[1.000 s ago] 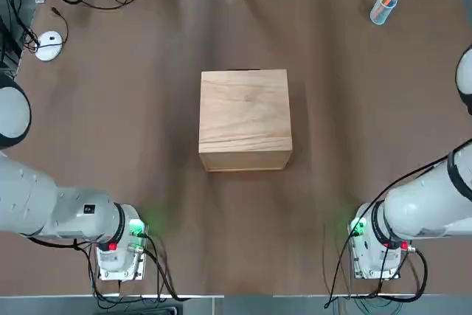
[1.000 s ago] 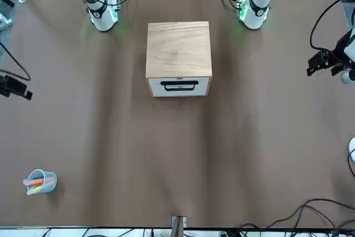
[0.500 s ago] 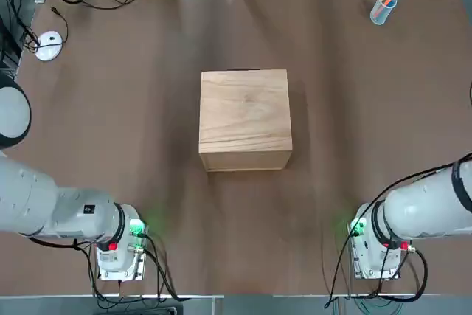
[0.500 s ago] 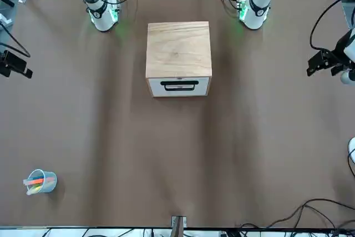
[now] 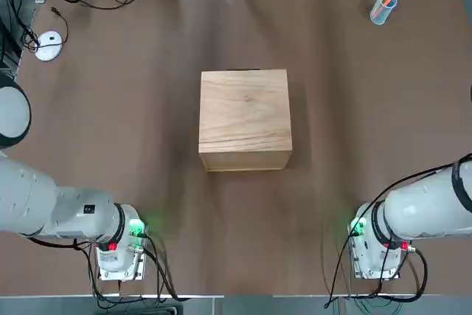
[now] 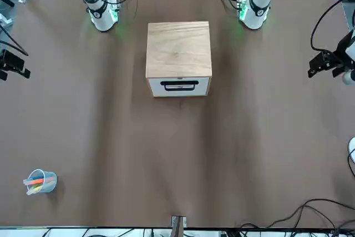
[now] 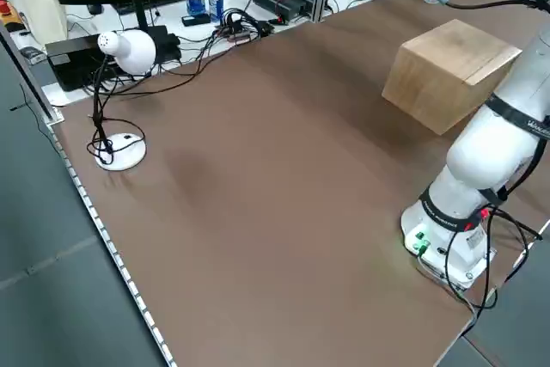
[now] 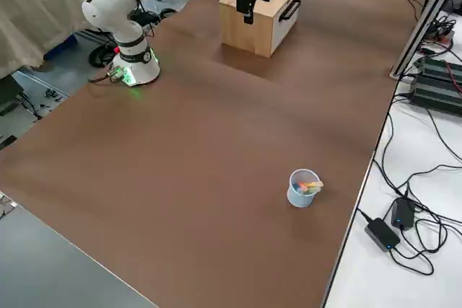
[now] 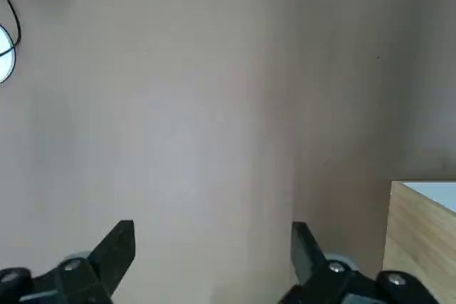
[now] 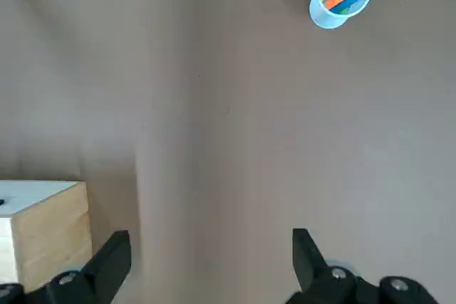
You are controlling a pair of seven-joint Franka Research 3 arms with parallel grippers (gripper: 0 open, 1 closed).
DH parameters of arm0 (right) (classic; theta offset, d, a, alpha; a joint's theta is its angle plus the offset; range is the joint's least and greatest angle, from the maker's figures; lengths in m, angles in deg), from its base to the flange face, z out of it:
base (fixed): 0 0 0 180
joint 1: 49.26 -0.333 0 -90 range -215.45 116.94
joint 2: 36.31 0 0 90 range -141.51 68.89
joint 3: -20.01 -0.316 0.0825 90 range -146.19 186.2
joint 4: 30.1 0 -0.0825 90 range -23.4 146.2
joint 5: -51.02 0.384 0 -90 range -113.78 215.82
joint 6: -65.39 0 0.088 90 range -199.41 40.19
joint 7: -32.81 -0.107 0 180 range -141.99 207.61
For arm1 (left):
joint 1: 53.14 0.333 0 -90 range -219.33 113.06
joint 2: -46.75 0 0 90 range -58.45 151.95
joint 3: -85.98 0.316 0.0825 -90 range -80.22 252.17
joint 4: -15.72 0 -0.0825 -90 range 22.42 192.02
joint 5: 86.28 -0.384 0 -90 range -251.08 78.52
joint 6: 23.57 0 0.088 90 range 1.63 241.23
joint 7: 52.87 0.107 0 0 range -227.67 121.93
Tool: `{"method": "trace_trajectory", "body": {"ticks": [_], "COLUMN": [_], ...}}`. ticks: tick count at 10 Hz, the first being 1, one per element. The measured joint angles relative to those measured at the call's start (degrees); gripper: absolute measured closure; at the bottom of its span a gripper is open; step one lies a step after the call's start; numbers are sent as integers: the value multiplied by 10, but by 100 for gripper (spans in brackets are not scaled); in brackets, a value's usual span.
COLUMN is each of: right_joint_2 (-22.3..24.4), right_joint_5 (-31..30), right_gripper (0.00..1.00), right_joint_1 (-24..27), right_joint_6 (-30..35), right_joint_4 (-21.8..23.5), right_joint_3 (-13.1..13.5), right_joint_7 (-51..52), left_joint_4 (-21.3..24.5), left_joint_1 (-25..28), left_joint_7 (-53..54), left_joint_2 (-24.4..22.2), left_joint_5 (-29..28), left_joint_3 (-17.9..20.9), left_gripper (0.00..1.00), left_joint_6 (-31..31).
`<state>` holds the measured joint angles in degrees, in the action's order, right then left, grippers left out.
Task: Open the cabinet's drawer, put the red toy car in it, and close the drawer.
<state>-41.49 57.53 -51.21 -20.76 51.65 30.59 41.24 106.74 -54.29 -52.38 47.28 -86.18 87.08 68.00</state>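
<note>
Both arms sit raised at the table's near edge. The left gripper (image 9: 210,265) and the right gripper (image 10: 210,268) hover with jaws spread wide, grasping nothing. Farther out, mid-table, stands the cabinet (image 5: 245,119) — rigid wood, probably heavy enough to stay put under a pull. Its drawer (image 6: 178,86) is closed and faces away from the robot; the dark handle (image 6: 179,86) is the obvious hold. The red toy car is not on the table — no view shows it clearly.

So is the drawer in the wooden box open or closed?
Closed. In the front view the drawer sits flush with the front of the cabinet, its dark handle showing, and nothing sticks out over the table.
</note>
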Motion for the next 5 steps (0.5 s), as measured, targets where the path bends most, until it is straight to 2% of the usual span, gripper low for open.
{"method": "trace_trajectory", "body": {"ticks": [2, 5], "right_joint_2": [0, 0], "right_joint_5": [-36, -45], "right_gripper": [0, 0], "right_joint_1": [-12, -19], "right_joint_6": [-27, -67], "right_joint_4": [10, 49], "right_joint_3": [0, 0], "right_joint_7": [1, 0], "left_joint_4": [0, 0], "left_joint_1": [1, 2], "left_joint_7": [0, 0], "left_joint_2": [0, 0], "left_joint_5": [0, 0], "left_joint_3": [0, 0], "left_gripper": [3, 4], "left_joint_6": [2, 2]}}
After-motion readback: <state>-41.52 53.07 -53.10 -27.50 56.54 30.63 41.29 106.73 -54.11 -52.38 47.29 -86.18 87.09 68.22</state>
